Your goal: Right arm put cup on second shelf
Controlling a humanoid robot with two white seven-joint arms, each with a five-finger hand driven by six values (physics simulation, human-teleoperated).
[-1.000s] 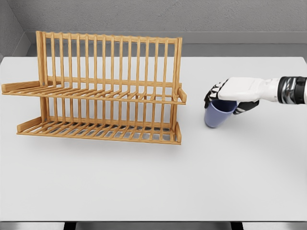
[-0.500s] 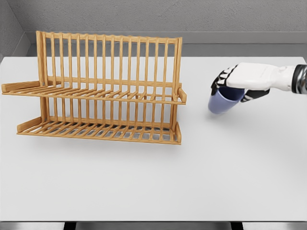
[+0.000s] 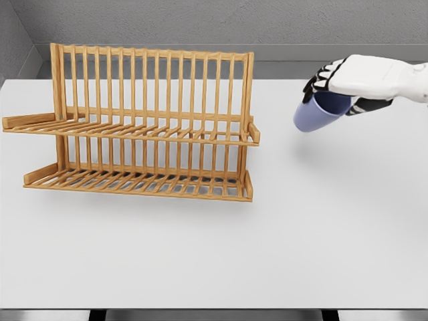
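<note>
The small lavender-blue plastic-looking cup [image 3: 317, 114] hangs clear of the white tabletop [image 3: 281, 227], up at the far right of the scene, tilted so its base points down and to the left. The white five-finger right hand [image 3: 341, 83] reaches in from the right edge and grips it from above at the rim, dark fingers [image 3: 323, 75] curled over the far-left lip and the thumb side tucked against the right — a clamp on the mouth of the cup, not around its body. It looks light and rigid, a smooth-walled tumbler that would likely slide in a loose grip, so the rim hold seems the sensible place; the tilt suggests it could swing a little. To its left, well apart, stands the two-tier wooden slatted dish rack [image 3: 144, 124], its upper shelf [image 3: 147, 134] a row of thin bars with gaps between. Judging by those gaps, the cup's flat base or rim must span several slats to sit steady — a narrow footing could let it tip.
</note>
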